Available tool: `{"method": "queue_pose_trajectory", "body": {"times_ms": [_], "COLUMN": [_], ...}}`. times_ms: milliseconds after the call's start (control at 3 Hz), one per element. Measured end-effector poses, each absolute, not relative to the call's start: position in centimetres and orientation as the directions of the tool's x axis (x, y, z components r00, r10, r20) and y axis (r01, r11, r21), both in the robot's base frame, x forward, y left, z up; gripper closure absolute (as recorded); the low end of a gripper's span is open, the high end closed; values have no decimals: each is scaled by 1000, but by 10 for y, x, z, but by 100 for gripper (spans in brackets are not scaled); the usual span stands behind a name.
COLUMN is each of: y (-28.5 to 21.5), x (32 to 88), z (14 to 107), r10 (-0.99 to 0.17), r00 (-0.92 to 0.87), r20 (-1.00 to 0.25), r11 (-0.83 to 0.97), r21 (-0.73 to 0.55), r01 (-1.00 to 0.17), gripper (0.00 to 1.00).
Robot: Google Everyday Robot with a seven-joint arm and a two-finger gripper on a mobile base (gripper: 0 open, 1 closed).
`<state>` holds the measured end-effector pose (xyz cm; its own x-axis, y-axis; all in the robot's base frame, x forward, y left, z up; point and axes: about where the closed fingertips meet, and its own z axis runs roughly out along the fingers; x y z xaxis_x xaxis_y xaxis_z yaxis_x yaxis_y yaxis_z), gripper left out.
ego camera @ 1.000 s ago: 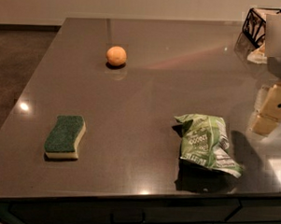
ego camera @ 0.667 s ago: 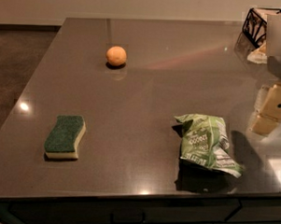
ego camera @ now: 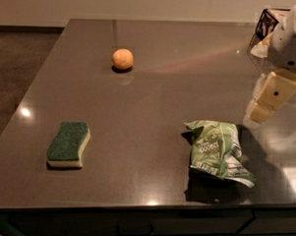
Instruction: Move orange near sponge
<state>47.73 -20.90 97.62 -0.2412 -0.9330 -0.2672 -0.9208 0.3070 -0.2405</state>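
The orange (ego camera: 123,59) is a small round pale-orange fruit on the grey countertop, far left of centre. The sponge (ego camera: 68,143), dark green on top with pale yellow foam, lies flat near the front left. My gripper (ego camera: 268,99) hangs at the right edge of the view, above the counter's right side, with cream blocky fingers (ego camera: 275,92) pointing down. It is far from both the orange and the sponge and holds nothing.
A crumpled green and white snack bag (ego camera: 217,150) lies at the front right, just below the gripper. A dark wire basket (ego camera: 268,22) stands at the far right corner. The counter's front edge (ego camera: 134,208) runs along the bottom, with floor to the left.
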Motion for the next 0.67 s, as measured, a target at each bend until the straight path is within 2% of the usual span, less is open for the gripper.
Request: {"method": "queue_pose_trajectory", "body": {"times_ms": [667], "y": [-173], "x": [565], "z": [965], "r10": [-868], "r00": [-267], "r20": [-419], "r11": [394], "r21": [-253], "r01": [-884], "gripper": [0]}}
